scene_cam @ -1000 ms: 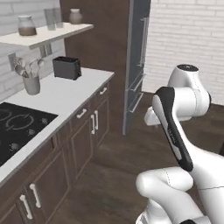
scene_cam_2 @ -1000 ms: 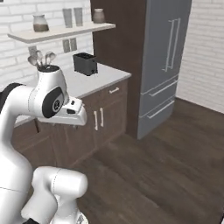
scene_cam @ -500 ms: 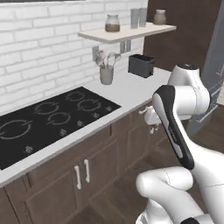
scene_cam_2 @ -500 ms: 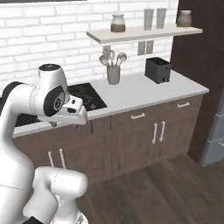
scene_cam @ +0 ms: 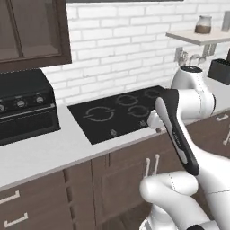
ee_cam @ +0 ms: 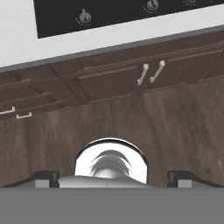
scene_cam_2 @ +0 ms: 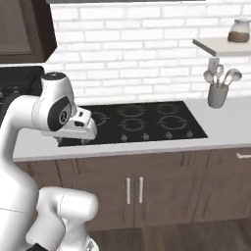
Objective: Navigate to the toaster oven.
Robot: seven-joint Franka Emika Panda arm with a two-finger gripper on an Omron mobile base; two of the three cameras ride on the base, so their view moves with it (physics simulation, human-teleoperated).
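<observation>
The toaster oven [scene_cam: 24, 112] is a black box with three silver knobs and a dark glass door, standing on the white counter [scene_cam: 54, 150] at the far left under a dark wall cabinet. A black corner of the toaster oven [scene_cam_2: 17, 81] also peeks out behind my arm in the right base view. My gripper [scene_cam: 152, 123] hangs folded in front of the counter edge, well right of the oven and over the cooktop's front rim. In the hand view the gripper [ee_cam: 111, 178] points down at the floor and lower cabinets, its fingertips [ee_cam: 43, 177] wide apart and open, holding nothing.
A flat black cooktop [scene_cam_2: 142, 122] is set into the counter between me and the wall. A grey utensil holder [scene_cam_2: 218, 93] stands to its right below a shelf with a jar [scene_cam_2: 239, 30]. A black toaster [scene_cam: 220, 69] sits far right. Dark lower cabinets [ee_cam: 113, 78] run below.
The whole scene has slid right as the base moved: the fridge has left the picture, the cooktop is now central and the toaster oven has come in at the left. The arm's pose is unchanged.
</observation>
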